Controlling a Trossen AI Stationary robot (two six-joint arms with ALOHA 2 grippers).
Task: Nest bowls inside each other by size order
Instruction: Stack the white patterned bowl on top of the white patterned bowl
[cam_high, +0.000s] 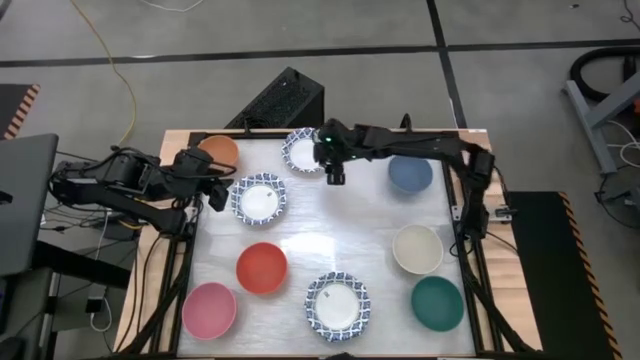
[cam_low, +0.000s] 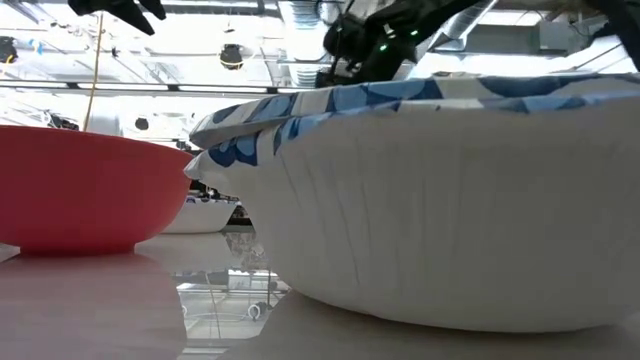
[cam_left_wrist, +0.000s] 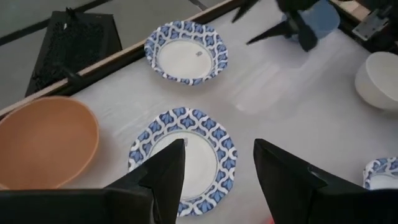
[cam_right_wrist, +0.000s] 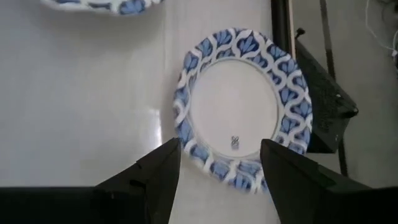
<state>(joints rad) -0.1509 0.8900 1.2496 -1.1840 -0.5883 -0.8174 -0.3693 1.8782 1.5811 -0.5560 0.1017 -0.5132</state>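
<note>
My right end effector hangs open just beside the patterned bowl at the back edge — nothing between its fingers. My left end effector is open too, high above the worktop and short of a second patterned bowl, with the orange bowl just behind it. Farther out on the worktop sit the red, pink, blue, cream and teal bowls — all apart, none nested — and a third patterned bowl at the front.
</note>
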